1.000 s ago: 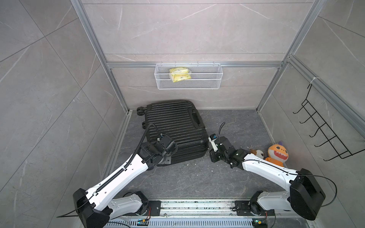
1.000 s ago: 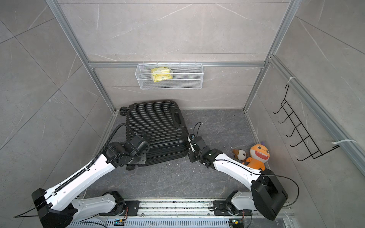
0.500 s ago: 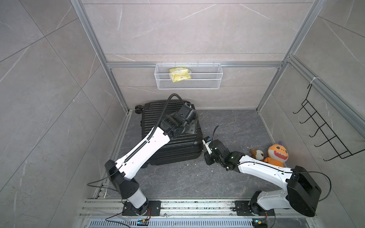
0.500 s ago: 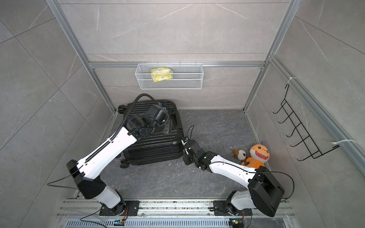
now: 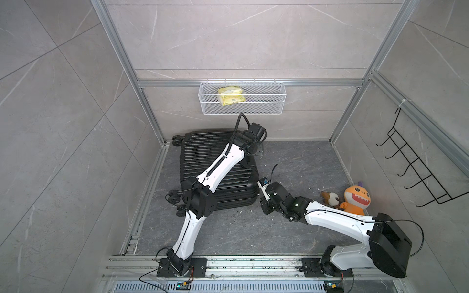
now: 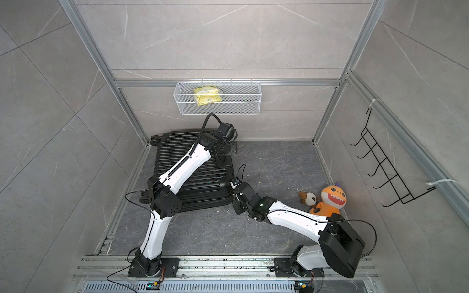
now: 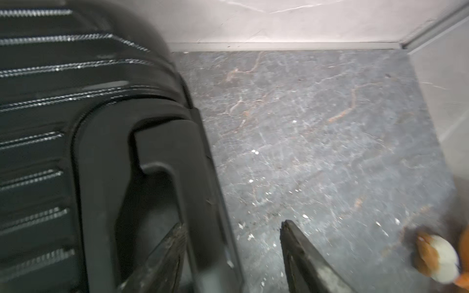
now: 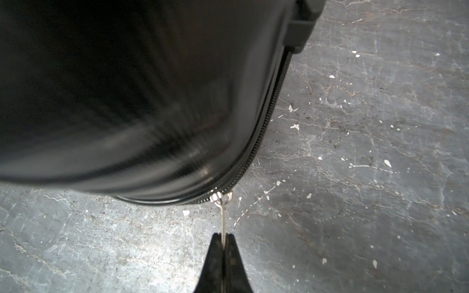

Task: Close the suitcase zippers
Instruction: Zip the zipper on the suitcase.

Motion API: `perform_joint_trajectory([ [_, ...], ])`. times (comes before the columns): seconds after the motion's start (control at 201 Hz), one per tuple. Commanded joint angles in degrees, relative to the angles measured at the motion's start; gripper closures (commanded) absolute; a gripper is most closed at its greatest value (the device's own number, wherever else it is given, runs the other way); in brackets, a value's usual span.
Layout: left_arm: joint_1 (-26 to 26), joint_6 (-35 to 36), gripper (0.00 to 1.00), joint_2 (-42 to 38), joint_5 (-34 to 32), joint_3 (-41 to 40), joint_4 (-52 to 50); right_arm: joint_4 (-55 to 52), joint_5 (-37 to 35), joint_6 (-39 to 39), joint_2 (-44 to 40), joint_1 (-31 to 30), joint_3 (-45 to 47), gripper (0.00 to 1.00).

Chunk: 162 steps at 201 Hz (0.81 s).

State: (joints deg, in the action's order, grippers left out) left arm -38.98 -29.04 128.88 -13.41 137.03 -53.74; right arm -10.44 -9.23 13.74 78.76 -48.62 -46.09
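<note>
- The black suitcase [image 5: 200, 154] lies flat on the gray floor [image 5: 291, 165], shells together, directly ahead of both claws.
- The right claw [image 8: 223, 239] is pinched tight on the silver zipper pull [image 8: 222, 220], with the slider at the case's rounded corner just beyond the claw's tips.
- The zippers [image 8: 269, 111] run as a black toothed track along the seam, leading away from that claw.
- The left claw [image 7: 232, 253] stands open, one finger on either side of the case's side handle [image 7: 198, 177]; whether the fingers touch it cannot be told.
</note>
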Motion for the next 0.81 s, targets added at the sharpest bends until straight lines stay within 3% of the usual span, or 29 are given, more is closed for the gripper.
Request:
perform_joint_trajectory([
  [0.0,0.3,-1.7,0.38,0.5,0.1,1.9,-0.2,-0.7,1.5,-1.1,-0.5,-1.3,0.9,1.0],
  [0.209,0.4,-1.7,0.38,4.0,0.8,1.6,-2.0,-0.5,1.3,-0.9,0.2,-1.3,0.9,1.0],
  [0.493,0.4,-1.2,0.47,9.7,-2.0,1.9,-8.9,1.3,-0.3,-0.8,-0.7,-2.0,1.2,1.0],
  [0.603,0.4,0.7,0.49,10.6,1.2,1.4,-10.6,4.2,-1.8,-0.6,-0.3,-2.0,2.7,1.0],
  [0.803,0.0,5.5,0.7,9.6,6.6,-1.0,-12.2,6.8,-4.8,1.8,2.5,-2.0,3.5,1.0],
])
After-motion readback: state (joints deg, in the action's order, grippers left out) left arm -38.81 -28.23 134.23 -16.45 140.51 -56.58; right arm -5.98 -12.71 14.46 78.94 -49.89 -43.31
